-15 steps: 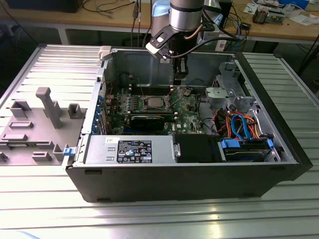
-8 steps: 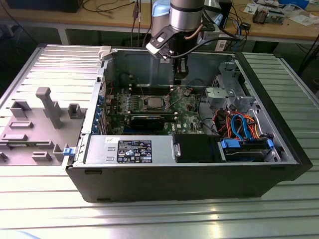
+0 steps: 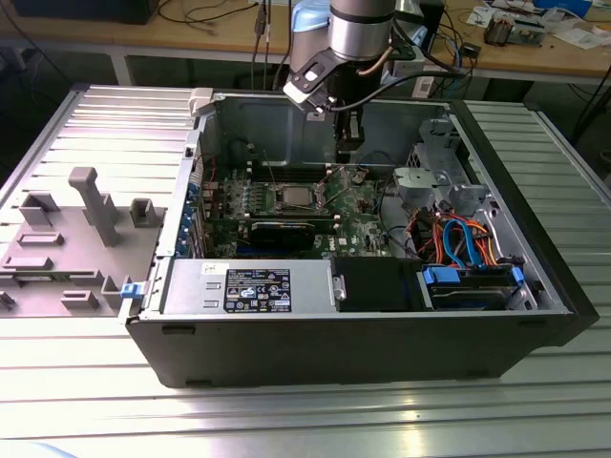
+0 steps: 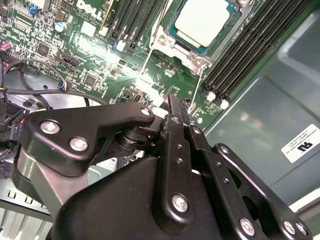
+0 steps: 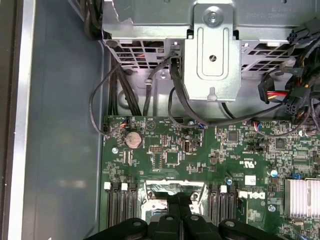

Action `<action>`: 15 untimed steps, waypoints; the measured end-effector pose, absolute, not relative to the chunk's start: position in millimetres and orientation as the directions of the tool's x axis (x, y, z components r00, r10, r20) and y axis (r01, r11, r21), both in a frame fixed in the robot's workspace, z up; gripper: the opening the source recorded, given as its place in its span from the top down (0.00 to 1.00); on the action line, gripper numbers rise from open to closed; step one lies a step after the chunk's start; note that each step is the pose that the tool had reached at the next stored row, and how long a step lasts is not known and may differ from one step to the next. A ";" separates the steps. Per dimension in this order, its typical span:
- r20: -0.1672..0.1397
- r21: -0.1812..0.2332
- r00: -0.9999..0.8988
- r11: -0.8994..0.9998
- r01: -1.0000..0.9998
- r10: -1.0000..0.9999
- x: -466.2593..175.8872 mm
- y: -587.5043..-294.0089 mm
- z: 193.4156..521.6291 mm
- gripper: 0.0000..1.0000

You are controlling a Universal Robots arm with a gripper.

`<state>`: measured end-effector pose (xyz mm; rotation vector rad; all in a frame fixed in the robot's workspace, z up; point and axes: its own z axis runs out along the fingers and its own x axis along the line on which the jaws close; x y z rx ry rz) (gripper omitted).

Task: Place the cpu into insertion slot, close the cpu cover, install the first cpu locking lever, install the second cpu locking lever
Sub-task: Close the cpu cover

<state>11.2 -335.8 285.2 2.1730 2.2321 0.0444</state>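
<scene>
The cpu (image 4: 202, 20) sits seated, the cpu cover (image 4: 176, 46) seems down; both locking levers (image 4: 148, 55) look unlatched; the tool (image 4: 172, 102), pinched together and empty, hovers beside one.

Open air is left above the green board (image 5: 175, 150) under the jaw tips, where only low parts are mounted. The tips are flanked by two thin wire levers (image 4: 147, 70) (raised, and very near). The jaws are hemmed on both sides by memory slots (image 5: 119, 212). Beyond the tips, passage is barred by a metal drive cage (image 5: 210, 55) and black cables (image 5: 150, 85). To one side, a bare grey case panel (image 5: 60, 130) is left unobstructed.
</scene>
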 end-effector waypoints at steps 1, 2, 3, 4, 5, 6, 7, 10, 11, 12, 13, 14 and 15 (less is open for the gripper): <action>0.001 0.038 -0.027 0.027 0.999 1.000 19.2 -335.6 284.2 0.89; 0.001 0.037 -0.027 0.027 0.999 1.000 21.4 -335.4 283.7 0.89; 0.001 0.036 -0.027 0.027 0.999 1.000 23.6 -335.3 282.9 0.89; 0.001 0.034 -0.027 0.027 0.999 1.000 27.4 -334.9 281.2 0.89; 0.001 0.033 -0.027 0.027 0.999 1.000 30.1 -334.6 279.5 0.89; 0.001 0.032 -0.027 0.027 0.999 1.000 32.5 -334.5 278.0 0.89; 0.001 0.030 -0.027 0.027 0.999 1.000 35.8 -334.3 275.5 0.89; 0.002 0.024 -0.027 0.027 0.999 1.000 39.8 -334.3 269.3 0.89; 0.002 0.019 -0.027 0.027 0.999 1.000 43.0 -334.2 265.0 0.89; 0.002 0.017 -0.027 0.027 1.000 1.000 43.8 -334.3 262.6 0.89; 0.002 0.014 -0.027 0.027 1.000 1.000 44.7 -334.3 260.8 0.89; 0.002 0.011 -0.027 0.027 1.000 1.000 46.2 -334.3 258.2 0.89; 0.002 0.010 -0.027 0.027 1.000 1.000 47.6 -334.3 256.5 0.89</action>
